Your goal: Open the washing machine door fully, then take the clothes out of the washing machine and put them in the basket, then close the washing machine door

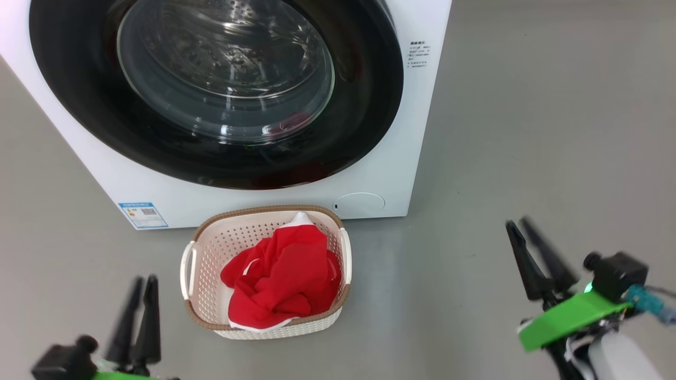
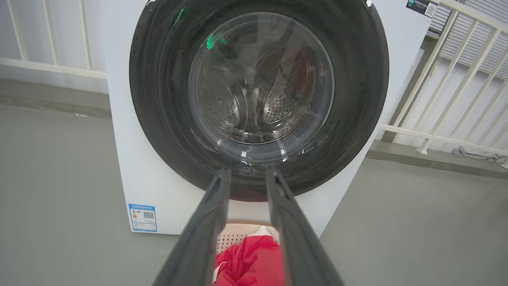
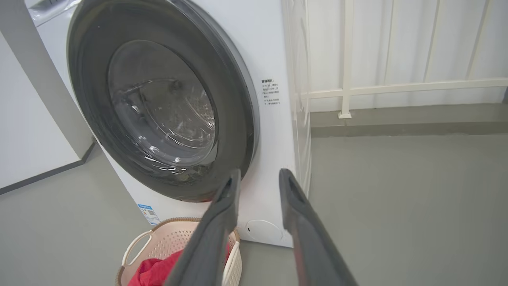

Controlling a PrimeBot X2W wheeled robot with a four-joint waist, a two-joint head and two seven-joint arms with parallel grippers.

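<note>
Floor point(image 1: 528, 132): flat grey, bare on both sides of the fingers. Room: white wall panel point(image 3: 24, 119) far left of the right fingers in the right wrist view. White railing point(image 3: 397, 87) stands beyond and right of them, behind the machine.

Left gripper point(image 1: 146, 279): fingers a narrow gap apart, pinching nothing, tips aimed at the lower door.

Washing machine point(image 1: 369, 174): past both sets of fingertips, standing on the floor. Blue label point(image 1: 142, 215) low on its front, just ahead of the left fingers. Washing machine door point(image 1: 222, 79) sits flush against the front, looks closed; steel drum visible through the glass.

Basket point(image 1: 211, 248): on the floor ahead and right of the left fingers, well left of the right fingers, up close to the machine front. The clothes point(image 1: 285, 274) are inside it, a red heap with white trim showing at the near and far edges.

Round flap point(image 1: 359, 204): just beyond the basket's right corner.

Right gripper point(image 1: 517, 222): fingers spread slightly, holding nothing, over bare floor.
</note>
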